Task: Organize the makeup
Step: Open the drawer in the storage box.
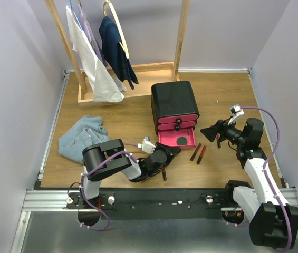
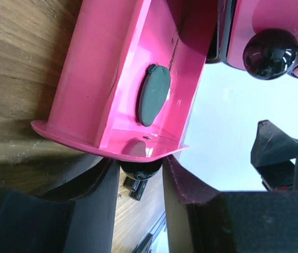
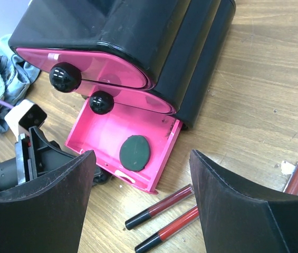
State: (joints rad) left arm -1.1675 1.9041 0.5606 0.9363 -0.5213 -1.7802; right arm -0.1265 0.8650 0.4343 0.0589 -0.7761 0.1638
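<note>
Left gripper: the left gripper (image 1: 172,152) is at the front of the bottom drawer (image 1: 165,138). Its two fingers (image 2: 98,195) are partly closed and squeeze the round black knob (image 2: 138,168) from both sides.
Right gripper: the right gripper (image 1: 205,135) is open wide and holds nothing. It hangs over the table (image 1: 127,113), to the right of the black box (image 1: 174,97), and touches nothing.
Drawer: pink, pulled out of the bottom of the box toward the front edge of the table.
Compact: the round green compact (image 1: 182,140) lies flat inside the open drawer.
Lip tubes: two lip tubes (image 1: 195,152) lie side by side on the table just right of the drawer.
Cloth: a blue cloth (image 1: 80,137) is bunched near the left edge of the table.
</note>
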